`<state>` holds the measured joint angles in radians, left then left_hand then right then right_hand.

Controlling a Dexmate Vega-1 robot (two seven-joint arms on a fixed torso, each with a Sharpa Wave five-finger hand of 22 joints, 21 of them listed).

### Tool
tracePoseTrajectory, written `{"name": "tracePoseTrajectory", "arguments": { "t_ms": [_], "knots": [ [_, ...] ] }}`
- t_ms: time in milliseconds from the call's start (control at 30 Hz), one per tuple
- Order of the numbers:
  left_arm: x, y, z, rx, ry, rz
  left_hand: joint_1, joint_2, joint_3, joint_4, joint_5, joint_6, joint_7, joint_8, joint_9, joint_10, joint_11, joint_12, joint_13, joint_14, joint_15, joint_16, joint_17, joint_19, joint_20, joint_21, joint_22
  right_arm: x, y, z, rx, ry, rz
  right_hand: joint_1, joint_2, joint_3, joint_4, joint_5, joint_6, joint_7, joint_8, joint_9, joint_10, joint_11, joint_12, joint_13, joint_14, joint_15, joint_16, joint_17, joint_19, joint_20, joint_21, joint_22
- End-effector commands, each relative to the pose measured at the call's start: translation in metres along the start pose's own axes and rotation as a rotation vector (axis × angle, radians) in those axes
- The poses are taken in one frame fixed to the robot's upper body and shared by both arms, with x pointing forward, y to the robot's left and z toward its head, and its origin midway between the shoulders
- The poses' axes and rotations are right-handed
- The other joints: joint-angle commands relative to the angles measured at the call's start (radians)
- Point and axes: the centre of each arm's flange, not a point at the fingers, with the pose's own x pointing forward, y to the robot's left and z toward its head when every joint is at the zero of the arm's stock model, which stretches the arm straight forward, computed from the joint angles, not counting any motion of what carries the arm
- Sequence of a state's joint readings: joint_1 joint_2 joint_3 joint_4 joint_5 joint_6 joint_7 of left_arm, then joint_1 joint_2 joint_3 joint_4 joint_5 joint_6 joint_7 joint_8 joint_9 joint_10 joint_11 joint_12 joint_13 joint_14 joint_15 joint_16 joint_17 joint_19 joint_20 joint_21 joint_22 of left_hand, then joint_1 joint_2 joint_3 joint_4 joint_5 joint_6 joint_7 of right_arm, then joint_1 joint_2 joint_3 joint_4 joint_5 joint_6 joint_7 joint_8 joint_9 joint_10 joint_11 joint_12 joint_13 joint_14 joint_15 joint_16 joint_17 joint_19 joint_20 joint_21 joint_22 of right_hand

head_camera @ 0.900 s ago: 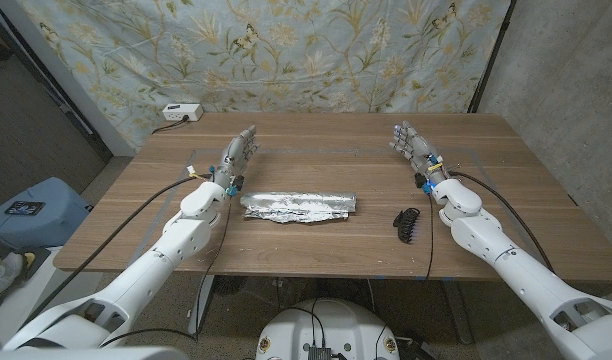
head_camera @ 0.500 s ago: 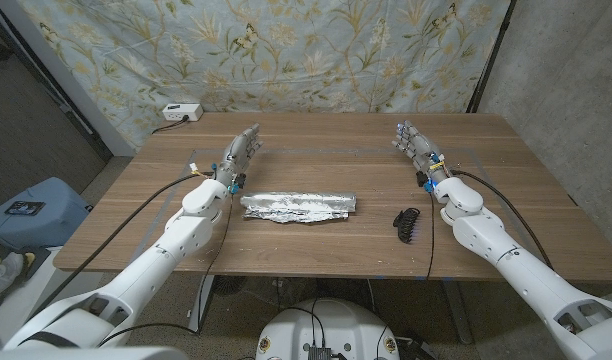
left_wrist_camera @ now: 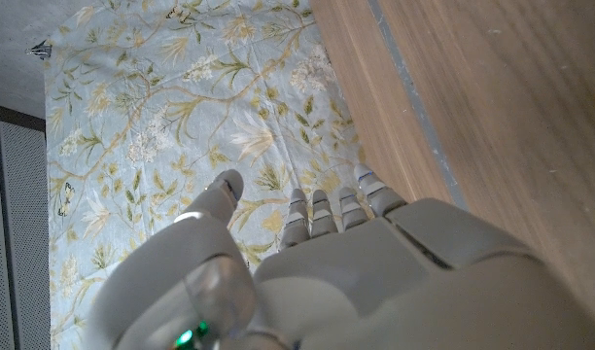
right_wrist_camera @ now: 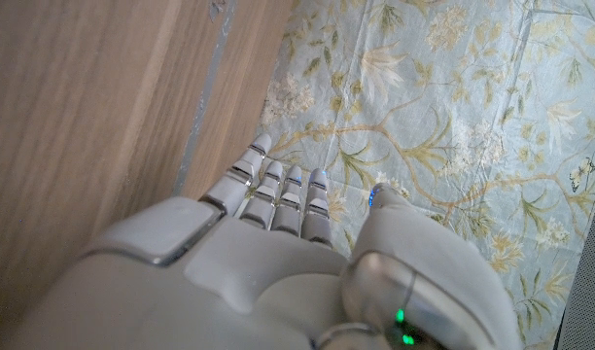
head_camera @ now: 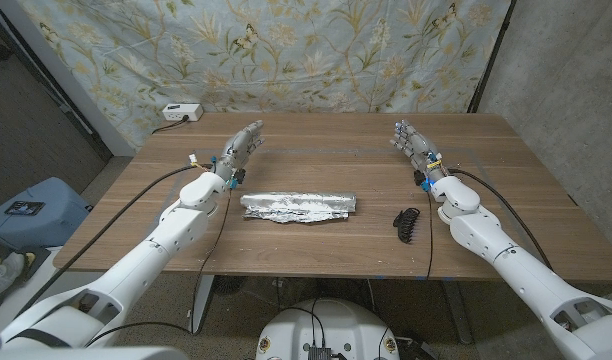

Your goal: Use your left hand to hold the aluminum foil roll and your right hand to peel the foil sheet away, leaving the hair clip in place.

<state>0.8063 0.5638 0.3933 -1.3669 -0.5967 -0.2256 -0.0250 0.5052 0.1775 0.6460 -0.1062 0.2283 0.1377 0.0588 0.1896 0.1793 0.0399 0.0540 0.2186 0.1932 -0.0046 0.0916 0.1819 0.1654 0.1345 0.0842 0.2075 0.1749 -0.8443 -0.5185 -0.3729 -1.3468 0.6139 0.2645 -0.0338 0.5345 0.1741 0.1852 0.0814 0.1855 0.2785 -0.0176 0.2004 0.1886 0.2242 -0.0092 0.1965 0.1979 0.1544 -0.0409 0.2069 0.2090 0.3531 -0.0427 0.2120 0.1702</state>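
- Floral cloth (head_camera: 286, 50), pale blue with leafy sprigs, hangs behind a wooden table (head_camera: 316, 250); the same cloth shows beyond the fingertips in both wrist views.
- On the table's far left edge, out past the left fingertips, sits a small white box (head_camera: 181, 112) with a cable.
- Left hand (head_camera: 239, 150) is raised over the table's left part, fingers stretched out and slightly apart, pointing toward the far edge; nothing is in its grasp. In the left wrist view the left hand (left_wrist_camera: 317, 262) shows its palm side, fingers straight side by side and thumb set off from them, with bare wood and cloth beyond.
- Right hand (head_camera: 411, 140) is held over the table's right part, fingers extended toward the far edge and holding nothing. In the right wrist view the right hand (right_wrist_camera: 278, 253) shows fingers straight and close together, thumb apart, with only table and cloth ahead of them.
- Aluminum foil roll (head_camera: 298, 207), crumpled and silver, lies lengthwise across the table's middle, behind the left fingertips on the wrist side and toward the right hand, apart from both hands.
- Black hair clip (head_camera: 406, 222) lies on the wood near the right forearm, well behind the right fingertips and just off the roll's right end, not touching it.
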Motion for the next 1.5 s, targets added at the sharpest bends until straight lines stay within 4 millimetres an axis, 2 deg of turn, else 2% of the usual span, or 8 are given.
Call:
{"name": "tracePoseTrajectory", "arguments": {
  "t_ms": [33, 233, 433, 667, 733, 833, 1133, 1500],
  "knots": [
    [-0.013, -0.003, 0.010, 0.072, 0.027, -0.018, 0.028, -0.001, 0.013, -0.025, 0.019, 0.003, 0.013, 0.006, 0.004, 0.014, 0.004, 0.008, 0.003, 0.012, 0.003, 0.003, 0.004, 0.013, 0.002, 0.005, 0.002, 0.001, 0.004, 0.000, -0.020, 0.000, 0.001, 0.014, -0.005, 0.009, -0.006, 0.003, -0.002, 0.005, -0.005, 0.003, -0.002, 0.007, 0.001, 0.004, -0.005, -0.010, -0.002, 0.001, 0.000, -0.039, -0.004, 0.003],
    [-0.020, -0.005, 0.010, 0.071, 0.046, -0.025, 0.050, -0.004, 0.024, -0.046, 0.036, 0.000, 0.019, 0.003, 0.004, 0.010, 0.010, 0.005, 0.004, 0.012, 0.008, 0.001, 0.004, 0.013, 0.005, 0.002, 0.003, 0.000, 0.005, 0.000, -0.041, 0.006, 0.002, 0.016, -0.006, 0.012, -0.009, 0.003, -0.004, 0.009, -0.005, 0.003, -0.002, 0.007, 0.001, 0.004, -0.006, -0.008, -0.003, 0.000, -0.001, -0.040, -0.005, 0.003],
    [-0.022, -0.007, 0.022, 0.130, 0.076, -0.070, 0.082, -0.011, 0.033, -0.065, 0.063, -0.040, 0.022, -0.010, 0.004, -0.010, 0.016, -0.005, 0.004, -0.002, 0.018, -0.005, 0.004, 0.005, 0.011, -0.002, 0.003, 0.000, 0.007, 0.001, -0.056, 0.004, 0.005, 0.020, -0.008, 0.015, -0.015, 0.002, -0.006, 0.010, -0.005, 0.003, -0.004, 0.008, 0.000, 0.004, -0.010, -0.007, -0.005, -0.001, -0.003, -0.040, -0.007, 0.003],
    [-0.022, -0.012, 0.041, 0.226, 0.115, -0.124, 0.094, -0.023, 0.027, -0.068, 0.078, -0.076, 0.021, -0.016, 0.003, -0.031, 0.024, -0.013, 0.005, -0.017, 0.028, -0.008, 0.005, -0.003, 0.018, -0.006, 0.004, 0.001, 0.008, 0.002, -0.068, 0.003, 0.008, 0.019, -0.008, 0.017, -0.018, 0.001, -0.011, 0.014, -0.007, 0.003, -0.013, 0.010, -0.002, 0.004, -0.014, -0.006, -0.005, 0.000, -0.006, -0.041, -0.009, 0.003],
    [-0.022, -0.014, 0.044, 0.222, 0.107, -0.113, 0.097, -0.029, 0.022, -0.068, 0.082, -0.064, 0.029, -0.009, 0.003, -0.025, 0.028, -0.009, 0.005, -0.014, 0.033, -0.005, 0.005, -0.002, 0.021, -0.006, 0.004, 0.001, 0.009, 0.002, -0.068, 0.000, 0.009, 0.020, -0.008, 0.018, -0.019, 0.001, -0.013, 0.014, -0.008, 0.003, -0.014, 0.008, -0.003, 0.004, -0.015, -0.005, -0.005, 0.000, -0.007, -0.042, -0.010, 0.003],
    [-0.021, -0.018, 0.052, 0.246, 0.117, -0.116, 0.108, -0.038, 0.017, -0.071, 0.090, -0.043, 0.022, 0.001, 0.003, -0.011, 0.015, -0.003, 0.006, 0.007, 0.019, 0.003, 0.005, 0.012, 0.013, -0.001, 0.004, 0.002, 0.008, 0.003, -0.065, 0.002, 0.004, 0.020, -0.008, 0.019, -0.021, 0.001, -0.014, 0.015, -0.008, 0.003, -0.015, 0.008, -0.003, 0.004, -0.016, -0.006, -0.005, 0.000, -0.008, -0.041, -0.010, 0.003],
    [-0.017, -0.030, 0.071, 0.314, 0.137, -0.177, 0.129, -0.053, 0.011, -0.077, 0.099, -0.044, 0.034, 0.001, 0.002, 0.004, 0.023, 0.002, 0.006, 0.030, 0.021, 0.007, 0.006, 0.024, 0.015, 0.002, 0.004, 0.003, -0.001, 0.008, -0.096, -0.009, -0.003, 0.022, -0.007, 0.021, -0.026, 0.000, -0.020, 0.016, -0.009, 0.004, -0.023, 0.007, -0.005, 0.004, -0.023, -0.005, -0.005, 0.001, -0.011, -0.042, -0.012, 0.003],
    [-0.034, -0.044, 0.088, 0.432, 0.178, -0.199, 0.158, -0.077, 0.002, -0.083, 0.106, -0.037, 0.050, 0.006, 0.003, 0.021, 0.026, 0.009, 0.010, 0.050, 0.027, 0.009, 0.008, 0.028, 0.011, 0.001, 0.005, 0.011, -0.004, 0.015, -0.124, -0.016, 0.002, 0.024, -0.006, 0.025, -0.034, -0.001, -0.030, 0.015, -0.012, 0.004, -0.029, 0.009, -0.005, 0.005, -0.030, -0.004, -0.006, 0.002, -0.015, -0.043, -0.014, 0.003]
  ]
}}
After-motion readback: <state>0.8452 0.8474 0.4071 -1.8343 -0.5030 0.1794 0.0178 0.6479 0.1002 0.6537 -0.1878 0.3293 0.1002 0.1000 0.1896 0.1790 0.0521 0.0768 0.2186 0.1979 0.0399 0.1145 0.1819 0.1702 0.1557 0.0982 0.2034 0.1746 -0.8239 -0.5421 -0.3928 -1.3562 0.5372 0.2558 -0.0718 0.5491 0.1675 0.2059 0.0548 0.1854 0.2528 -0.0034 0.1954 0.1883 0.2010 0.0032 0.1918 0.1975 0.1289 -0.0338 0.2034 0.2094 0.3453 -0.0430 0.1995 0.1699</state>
